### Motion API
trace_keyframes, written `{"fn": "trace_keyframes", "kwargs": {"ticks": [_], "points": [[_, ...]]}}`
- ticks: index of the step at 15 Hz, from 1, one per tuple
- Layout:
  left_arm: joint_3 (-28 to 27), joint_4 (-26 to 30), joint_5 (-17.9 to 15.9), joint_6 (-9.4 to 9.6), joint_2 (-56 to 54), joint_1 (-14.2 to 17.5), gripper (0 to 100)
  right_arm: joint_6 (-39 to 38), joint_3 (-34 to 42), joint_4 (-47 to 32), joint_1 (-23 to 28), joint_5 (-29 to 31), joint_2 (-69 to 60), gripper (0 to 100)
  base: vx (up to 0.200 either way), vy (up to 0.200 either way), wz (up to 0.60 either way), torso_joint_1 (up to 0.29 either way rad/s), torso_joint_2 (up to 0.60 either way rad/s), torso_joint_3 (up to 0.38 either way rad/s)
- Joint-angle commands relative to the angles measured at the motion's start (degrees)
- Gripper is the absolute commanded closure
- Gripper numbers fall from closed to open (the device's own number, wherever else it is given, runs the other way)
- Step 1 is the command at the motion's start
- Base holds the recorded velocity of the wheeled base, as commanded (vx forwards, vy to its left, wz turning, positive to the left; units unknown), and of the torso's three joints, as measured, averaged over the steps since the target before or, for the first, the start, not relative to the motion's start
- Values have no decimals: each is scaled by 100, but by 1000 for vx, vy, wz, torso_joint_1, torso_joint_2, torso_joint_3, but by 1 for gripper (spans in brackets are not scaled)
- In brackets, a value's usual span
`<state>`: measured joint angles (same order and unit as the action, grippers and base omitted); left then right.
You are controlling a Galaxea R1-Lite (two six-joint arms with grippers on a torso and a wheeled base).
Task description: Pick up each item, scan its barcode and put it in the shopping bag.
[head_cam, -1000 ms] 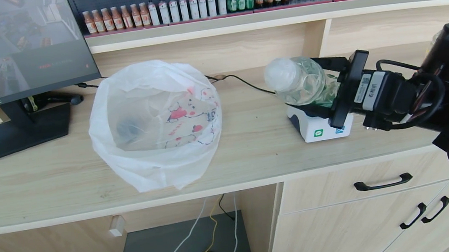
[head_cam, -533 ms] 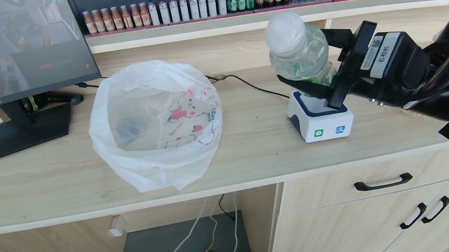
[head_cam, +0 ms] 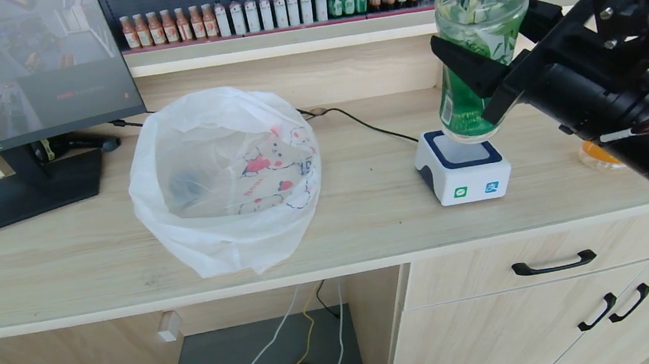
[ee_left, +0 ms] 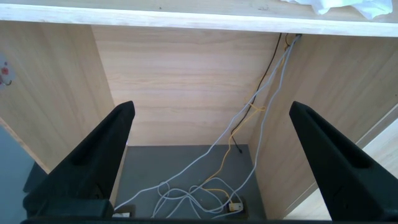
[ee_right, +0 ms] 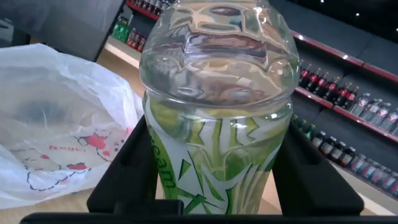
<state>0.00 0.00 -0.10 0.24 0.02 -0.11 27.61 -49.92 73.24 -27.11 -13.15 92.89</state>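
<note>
On the counter (head_cam: pixel 366 226), right of centre, sits the white scanner (head_cam: pixel 463 172), and the bottle (head_cam: pixel 476 36) hangs upright over its dark-rimmed top window. The right gripper (head_cam: pixel 466 83) is clamped on the bottle's green-labelled body, one finger on each side. I cannot tell whether the base touches the scanner or just clears it.

The shopping bag (head_cam: pixel 226 181) stands open to the left, well apart from the scanner. A dark item (head_cam: pixel 188 188) shows blurred through its plastic. Between the two lies bare counter, with a black cable (head_cam: pixel 354 120) running along the back towards the scanner. Further left is a monitor (head_cam: pixel 12 65) on its stand. An orange thing (head_cam: pixel 596 154) sits to the right, mostly hidden behind the right arm. A row of drinks (head_cam: pixel 304 4) lines the shelf at the back.

From the head camera I get the scanner under the bottle and the gap across to the bag. The right wrist camera gives me the bottle (ee_right: pixel 217 124) close up between the black fingers, the bag (ee_right: pixel 62 124) off to one side behind it, and store shelves (ee_right: pixel 348 93) beyond. The left wrist camera looks into the recess under the counter. There the left gripper (ee_left: pixel 211 112) has its fingers wide apart and holds nothing. Loose cables (ee_left: pixel 205 193) lie on the floor, and the bag's edge (ee_left: pixel 339 5) pokes over the countertop.
</note>
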Motion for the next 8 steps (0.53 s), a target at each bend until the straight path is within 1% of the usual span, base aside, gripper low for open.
{"fn": "trace_keyframes", "kwargs": {"ticks": [1,2,3,4,5,8], "points": [[0,0,1,2,-2,2,0,-590,703,498,-31,428,10,100,0,0,0,0,0,0],[0,0,1,2,-2,2,0,-1144,1019,841,-40,726,106,100,0,0,0,0,0,0],[0,0,1,2,-2,2,0,-1654,1274,1386,-40,1008,282,100,0,0,0,0,0,0],[0,0,1,2,-2,2,0,-1821,1318,1667,-31,1184,361,100,0,0,0,0,0,0],[0,0,1,2,-2,2,0,-2111,1327,1676,-22,1605,396,100,0,0,0,0,0,0],[0,0,1,2,-2,2,0,-2216,1265,1676,-260,1693,370,100,0,0,0,0,0,0]]}}
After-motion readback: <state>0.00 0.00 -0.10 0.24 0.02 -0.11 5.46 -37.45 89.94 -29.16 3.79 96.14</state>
